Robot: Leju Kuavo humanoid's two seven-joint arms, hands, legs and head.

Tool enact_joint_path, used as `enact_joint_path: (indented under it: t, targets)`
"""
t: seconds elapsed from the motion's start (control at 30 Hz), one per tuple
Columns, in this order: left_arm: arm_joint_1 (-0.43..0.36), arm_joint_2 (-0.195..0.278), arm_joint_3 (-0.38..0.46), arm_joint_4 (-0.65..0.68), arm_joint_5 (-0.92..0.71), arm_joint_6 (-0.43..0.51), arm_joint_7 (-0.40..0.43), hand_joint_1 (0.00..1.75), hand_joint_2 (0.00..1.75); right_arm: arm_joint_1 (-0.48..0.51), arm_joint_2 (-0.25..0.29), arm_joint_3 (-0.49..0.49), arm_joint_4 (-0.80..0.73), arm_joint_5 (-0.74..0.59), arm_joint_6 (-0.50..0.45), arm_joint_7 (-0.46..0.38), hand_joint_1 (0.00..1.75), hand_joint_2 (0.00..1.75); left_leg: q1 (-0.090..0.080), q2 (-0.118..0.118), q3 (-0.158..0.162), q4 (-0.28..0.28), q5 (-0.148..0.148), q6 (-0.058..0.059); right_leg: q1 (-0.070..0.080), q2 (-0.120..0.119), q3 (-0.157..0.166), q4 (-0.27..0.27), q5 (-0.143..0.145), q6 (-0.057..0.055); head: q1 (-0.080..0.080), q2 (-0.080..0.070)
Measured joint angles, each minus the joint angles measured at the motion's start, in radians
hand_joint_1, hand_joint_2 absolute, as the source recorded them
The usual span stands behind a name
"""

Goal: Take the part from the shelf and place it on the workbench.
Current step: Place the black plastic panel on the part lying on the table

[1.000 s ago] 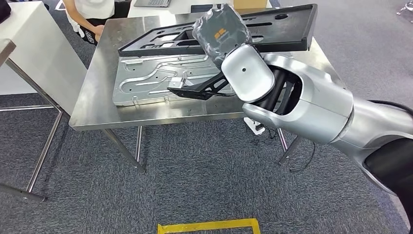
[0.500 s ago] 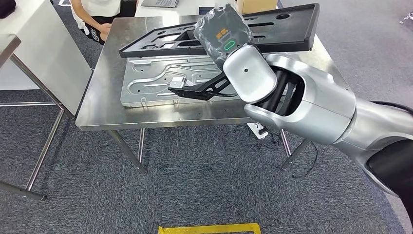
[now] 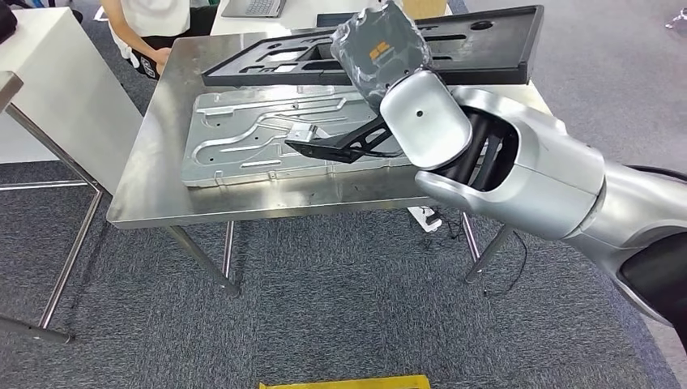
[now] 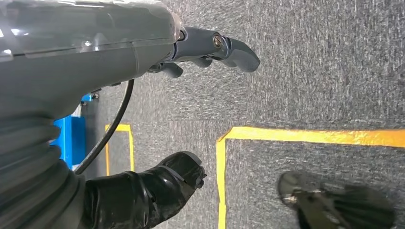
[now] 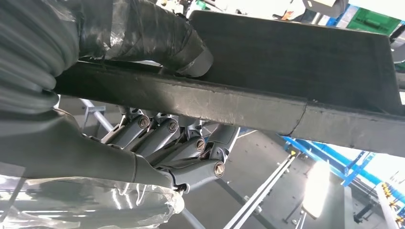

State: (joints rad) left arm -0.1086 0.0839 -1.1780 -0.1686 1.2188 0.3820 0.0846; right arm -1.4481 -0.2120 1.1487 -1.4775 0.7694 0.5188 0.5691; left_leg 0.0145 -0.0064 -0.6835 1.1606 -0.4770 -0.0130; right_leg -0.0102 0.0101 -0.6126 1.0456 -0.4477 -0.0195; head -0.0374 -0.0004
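The black panel [image 3: 454, 49] is held above the far side of the steel desk [image 3: 154, 182], tilted, its near edge in the right hand [image 5: 176, 148]. In the right wrist view the thumb [image 5: 157, 38] is pressed on the panel's upper face and the fingers [image 5: 200, 152] are curled under its edge, so the panel is gripped. A grey metal plate [image 3: 259, 138] lies flat on the desk beneath the panel. The left hand [image 4: 210, 47] hangs over grey carpet [image 4: 334, 71] marked with yellow tape [image 4: 310, 135], fingers apart and nothing held. A seated person [image 3: 154, 24] is seen beyond the desk.
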Motion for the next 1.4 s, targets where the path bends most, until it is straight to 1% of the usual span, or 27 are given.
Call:
enact_joint_path:
  t: [0.07, 0.13, 0.2, 0.23, 0.27, 0.33, 0.37, 0.4, 0.43, 0.5, 0.57, 0.6, 0.73, 0.77, 0.83, 0.87, 0.9, 0.93, 0.97, 1.03, 1.07, 1.13, 1.23, 1.27, 1.33, 1.37, 1.4]
  targets:
    - [-0.001, 0.002, 0.000, 0.000, 0.003, 0.004, 0.000, 0.00, 1.75, -0.003, -0.005, -0.003, -0.006, -0.003, 0.002, 0.006, 1.75, 1.75, -0.009, 0.002, 0.052, -0.109, 0.037, 0.017, 0.002, 0.000, 0.004, -0.001, -0.004, 0.006, 0.001, 0.000]
    - [-0.003, 0.004, 0.000, 0.000, 0.003, 0.007, 0.001, 0.00, 1.75, -0.004, -0.012, -0.004, -0.012, -0.006, 0.006, 0.012, 1.75, 1.75, -0.016, 0.003, 0.067, -0.137, 0.035, 0.026, 0.000, 0.000, 0.004, -0.004, -0.004, 0.016, 0.001, 0.000]
    - [-0.004, 0.004, 0.001, 0.000, 0.003, 0.009, 0.001, 0.00, 1.75, -0.003, -0.019, -0.005, -0.017, -0.007, 0.009, 0.014, 1.75, 1.75, -0.014, 0.003, 0.077, -0.155, 0.042, 0.032, -0.001, -0.001, 0.005, -0.005, -0.006, 0.026, 0.002, 0.000]
    - [-0.003, 0.004, 0.001, 0.000, 0.003, 0.009, 0.002, 0.00, 1.75, -0.005, -0.022, -0.006, -0.020, -0.008, 0.009, 0.014, 1.75, 1.75, -0.011, 0.005, 0.084, -0.165, 0.045, 0.035, 0.000, -0.002, -0.002, 0.011, -0.018, 0.031, 0.004, 0.000]
    - [-0.002, 0.004, 0.001, 0.000, 0.003, 0.009, 0.002, 0.00, 1.75, -0.006, -0.026, -0.006, -0.022, -0.008, 0.009, 0.015, 1.75, 1.75, -0.008, 0.007, 0.090, -0.173, 0.048, 0.039, 0.000, -0.002, -0.018, 0.046, -0.038, 0.035, 0.006, 0.000]
    - [-0.003, 0.003, 0.001, 0.000, 0.003, 0.009, 0.002, 0.00, 1.75, -0.006, -0.033, -0.006, -0.026, -0.008, 0.010, 0.016, 1.75, 1.75, -0.007, 0.010, 0.094, -0.176, 0.046, 0.044, -0.001, -0.003, -0.079, 0.165, -0.091, 0.041, 0.008, 0.000]
    - [-0.003, 0.003, 0.001, 0.000, 0.003, 0.009, 0.002, 0.00, 1.75, -0.003, -0.036, -0.006, -0.027, -0.009, 0.010, 0.016, 1.75, 1.75, -0.006, 0.009, 0.095, -0.175, 0.044, 0.046, -0.003, -0.003, -0.109, 0.218, -0.106, 0.044, 0.009, 0.000]
    - [-0.004, 0.003, 0.001, 0.000, 0.003, 0.009, 0.002, 0.00, 1.75, 0.000, -0.038, -0.005, -0.028, -0.010, 0.010, 0.015, 1.75, 1.75, -0.006, 0.008, 0.096, -0.173, 0.041, 0.046, -0.006, -0.004, -0.128, 0.247, -0.106, 0.047, 0.009, 0.000]
    - [-0.004, 0.003, 0.001, 0.000, 0.003, 0.009, 0.002, 0.00, 1.75, 0.002, -0.040, -0.004, -0.029, -0.011, 0.010, 0.015, 1.75, 1.75, -0.005, 0.006, 0.097, -0.169, 0.036, 0.044, -0.010, -0.004, -0.130, 0.240, -0.088, 0.050, 0.009, 0.000]
    - [-0.003, 0.002, 0.001, 0.000, 0.003, 0.009, 0.002, 0.00, 1.75, 0.003, -0.043, -0.003, -0.030, -0.013, 0.010, 0.015, 1.75, 1.75, -0.002, 0.002, 0.100, -0.156, 0.024, 0.035, -0.017, -0.006, -0.088, 0.138, -0.022, 0.055, 0.009, 0.000]
    - [-0.003, 0.002, 0.001, 0.000, 0.003, 0.009, 0.002, 0.00, 1.75, 0.000, -0.045, -0.003, -0.033, -0.015, 0.010, 0.015, 1.75, 1.75, -0.004, -0.001, 0.095, -0.136, 0.009, 0.022, -0.018, -0.005, -0.041, 0.039, 0.012, 0.051, 0.009, 0.000]
    - [-0.003, 0.002, 0.001, 0.000, 0.003, 0.009, 0.002, 0.00, 1.75, -0.001, -0.046, -0.003, -0.035, -0.015, 0.010, 0.015, 1.75, 1.75, -0.005, -0.002, 0.091, -0.131, 0.004, 0.015, -0.016, -0.004, -0.033, 0.020, 0.010, 0.046, 0.008, 0.000]
    - [-0.003, 0.000, 0.001, 0.000, 0.003, 0.010, 0.001, 0.00, 1.75, -0.001, -0.048, -0.002, -0.039, -0.017, 0.010, 0.015, 1.75, 1.75, -0.001, 0.000, 0.079, -0.103, -0.016, -0.005, -0.014, -0.003, -0.024, 0.011, 0.005, 0.019, 0.004, 0.000]
    - [-0.003, -0.001, 0.001, 0.000, 0.003, 0.010, 0.001, 0.00, 1.75, -0.001, -0.048, -0.002, -0.039, -0.017, 0.010, 0.015, 1.75, 1.75, 0.000, 0.001, 0.061, -0.064, -0.036, -0.008, -0.015, -0.003, -0.019, 0.007, 0.004, 0.014, 0.003, 0.000]
    - [-0.004, -0.001, 0.001, 0.000, 0.003, 0.011, 0.002, 0.00, 1.75, 0.001, -0.049, -0.001, -0.039, -0.018, 0.009, 0.014, 1.75, 1.75, 0.000, 0.002, -0.002, 0.058, -0.083, -0.012, -0.013, -0.003, -0.010, 0.006, -0.002, 0.007, 0.001, 0.000]
    - [-0.004, -0.001, 0.001, 0.000, 0.003, 0.012, 0.002, 0.00, 1.75, 0.003, -0.049, 0.000, -0.039, -0.018, 0.009, 0.014, 1.75, 1.75, 0.000, 0.002, -0.034, 0.110, -0.095, -0.013, -0.011, -0.002, -0.005, 0.006, -0.005, 0.005, 0.001, 0.000]
    - [-0.003, -0.001, 0.001, 0.000, 0.004, 0.012, 0.003, 0.00, 1.75, 0.005, -0.049, 0.002, -0.039, -0.019, 0.009, 0.014, 1.75, 1.75, 0.000, 0.002, -0.054, 0.135, -0.089, -0.012, -0.009, -0.002, 0.000, 0.006, -0.010, 0.004, 0.001, 0.000]
    - [-0.002, -0.001, 0.001, 0.000, 0.004, 0.012, 0.003, 0.00, 1.75, 0.007, -0.049, 0.003, -0.039, -0.019, 0.009, 0.013, 1.75, 1.75, -0.001, 0.002, -0.056, 0.121, -0.065, -0.009, -0.008, -0.001, 0.006, 0.006, -0.014, 0.004, 0.001, 0.000]
    - [-0.001, -0.001, 0.001, 0.000, 0.005, 0.012, 0.003, 0.00, 1.75, 0.009, -0.049, 0.004, -0.039, -0.019, 0.008, 0.013, 1.75, 1.75, -0.002, 0.002, -0.041, 0.073, -0.026, -0.004, -0.007, 0.001, 0.014, 0.006, -0.019, 0.005, 0.001, 0.000]
    - [0.000, 0.000, 0.001, 0.000, 0.006, 0.013, 0.003, 0.00, 1.75, 0.008, -0.049, 0.004, -0.039, -0.019, 0.006, 0.012, 1.75, 1.75, -0.008, 0.003, 0.010, -0.052, 0.041, 0.010, -0.005, 0.002, 0.027, 0.006, -0.030, 0.009, 0.001, 0.000]
    - [-0.001, 0.001, 0.001, 0.000, 0.006, 0.013, 0.002, 0.00, 1.75, 0.008, -0.049, 0.004, -0.039, -0.019, 0.004, 0.012, 1.75, 1.75, -0.013, 0.003, 0.030, -0.096, 0.053, 0.015, -0.005, 0.003, 0.030, 0.005, -0.034, 0.012, 0.001, 0.000]
    - [-0.004, 0.002, 0.002, 0.000, 0.007, 0.014, 0.002, 0.00, 1.75, 0.009, -0.049, 0.004, -0.039, -0.019, 0.001, 0.011, 1.75, 1.75, -0.020, 0.003, 0.047, -0.126, 0.047, 0.023, -0.005, 0.003, 0.033, 0.000, -0.036, 0.022, 0.000, 0.000]
    - [-0.005, 0.002, 0.002, 0.000, 0.008, 0.015, 0.004, 0.00, 1.75, 0.010, -0.049, 0.003, -0.039, -0.020, -0.002, 0.009, 1.75, 1.75, -0.014, 0.005, 0.072, -0.155, 0.047, 0.036, -0.004, 0.001, 0.032, 0.014, -0.052, 0.036, 0.003, 0.000]
    - [-0.005, 0.002, 0.002, 0.000, 0.008, 0.015, 0.004, 0.00, 1.75, 0.008, -0.049, 0.003, -0.039, -0.020, -0.003, 0.009, 1.75, 1.75, -0.012, 0.006, 0.082, -0.164, 0.048, 0.040, -0.003, 0.000, 0.014, 0.053, -0.070, 0.039, 0.004, 0.000]
    - [-0.004, 0.002, 0.002, 0.000, 0.009, 0.015, 0.005, 0.00, 1.75, 0.010, -0.050, 0.003, -0.039, -0.020, -0.004, 0.008, 1.75, 1.75, -0.012, 0.007, 0.092, -0.168, 0.041, 0.048, -0.003, -0.001, -0.058, 0.177, -0.113, 0.040, 0.006, 0.000]
    - [-0.004, 0.002, 0.002, 0.000, 0.008, 0.015, 0.005, 0.00, 1.75, 0.014, -0.050, 0.003, -0.039, -0.020, -0.005, 0.008, 1.75, 1.75, -0.011, 0.006, 0.097, -0.166, 0.036, 0.051, -0.003, -0.001, -0.095, 0.231, -0.122, 0.042, 0.006, 0.000]
    - [-0.004, 0.002, 0.002, 0.000, 0.008, 0.015, 0.005, 0.00, 1.75, 0.019, -0.050, 0.004, -0.039, -0.021, -0.005, 0.007, 1.75, 1.75, -0.011, 0.005, 0.102, -0.165, 0.030, 0.052, -0.005, -0.002, -0.118, 0.254, -0.112, 0.044, 0.006, 0.000]
